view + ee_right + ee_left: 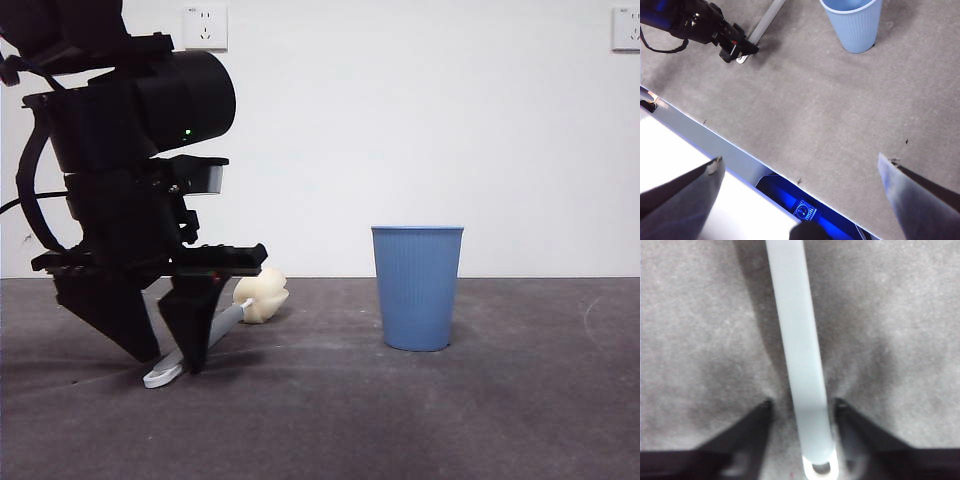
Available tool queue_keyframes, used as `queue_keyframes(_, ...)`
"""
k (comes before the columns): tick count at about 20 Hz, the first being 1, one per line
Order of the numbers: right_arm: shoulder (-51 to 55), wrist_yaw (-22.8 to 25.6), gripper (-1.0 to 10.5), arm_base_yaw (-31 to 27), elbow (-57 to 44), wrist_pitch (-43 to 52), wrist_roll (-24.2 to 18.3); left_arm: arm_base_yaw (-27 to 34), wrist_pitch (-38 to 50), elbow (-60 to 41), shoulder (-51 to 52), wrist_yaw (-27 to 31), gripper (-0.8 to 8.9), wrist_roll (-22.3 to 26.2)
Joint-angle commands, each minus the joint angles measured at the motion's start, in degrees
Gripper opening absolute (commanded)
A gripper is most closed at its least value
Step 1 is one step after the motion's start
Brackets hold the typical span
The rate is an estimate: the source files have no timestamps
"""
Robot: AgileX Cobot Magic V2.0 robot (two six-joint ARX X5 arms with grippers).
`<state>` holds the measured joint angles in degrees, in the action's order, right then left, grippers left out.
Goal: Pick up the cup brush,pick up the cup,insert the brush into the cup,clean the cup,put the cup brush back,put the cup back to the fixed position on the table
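Note:
The cup brush lies flat on the table point(500, 420) at the left, its cream sponge head point(262, 297) toward the back and its grey handle point(802, 340) pointing forward. My left gripper point(172, 362) is down at the handle's white end. It is open, one jaw on each side of the handle with a narrow gap to each. The right wrist view shows this gripper point(737, 50) and the handle point(767, 20) from above. The blue ribbed cup point(417, 285) stands upright to the right, also seen from above point(852, 25). My right gripper point(800, 159) hangs open and empty high over the table's near edge.
Two wall sockets point(205, 25) point(627, 28) sit on the white wall behind. A pale strip point(700, 135) runs along the table's near edge below the right gripper. Bare table lies between the brush and the cup.

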<state>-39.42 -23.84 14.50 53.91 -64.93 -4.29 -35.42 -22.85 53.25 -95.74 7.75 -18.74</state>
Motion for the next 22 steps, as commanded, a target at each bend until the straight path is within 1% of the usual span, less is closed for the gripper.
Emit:
queue_keyframes(1, 0.0, 0.2, 6.6, -0.1, 0.0, 0.2, 0.4, -0.2, -1.0, -0.3, 0.3, -0.5, 0.89, -0.7)
queue_keyframes(4, 0.0, 0.2, 6.6, -0.1, 0.0, 0.2, 0.4, -0.2, -1.6, -0.3, 0.7, -0.6, 0.81, -0.7)
queue_keyframes(6, 0.0, 0.2, 6.6, -0.1, 0.0, 0.2, 0.4, -0.2, -2.2, -0.3, 0.7, -0.8, -0.14, -0.7)
queue_keyframes(12, 0.0, 0.1, 6.6, -0.1, 0.0, 0.1, 0.7, -0.2, -2.7, -0.3, 3.5, -0.7, -0.08, -0.7)
queue_keyframes(16, 0.0, 0.1, 6.6, -0.1, 0.0, -0.1, 2.4, -0.1, -3.0, -0.3, 8.1, -0.7, -0.09, -0.6)
queue_keyframes(19, -1.2, 0.1, 6.6, -0.1, 0.0, 0.2, 3.7, -0.1, -5.8, -0.3, 12.6, -1.2, -0.09, 0.6)
queue_keyframes(21, -2.8, -0.3, 6.5, 0.0, -0.8, 4.5, 3.4, -0.1, -8.1, -0.3, 16.9, -2.4, -0.08, 2.0)
queue_keyframes(22, -3.6, -0.4, 6.3, 0.0, -1.9, 8.8, 3.5, -0.1, -9.7, -0.3, 19.8, -2.5, -0.09, 2.6)
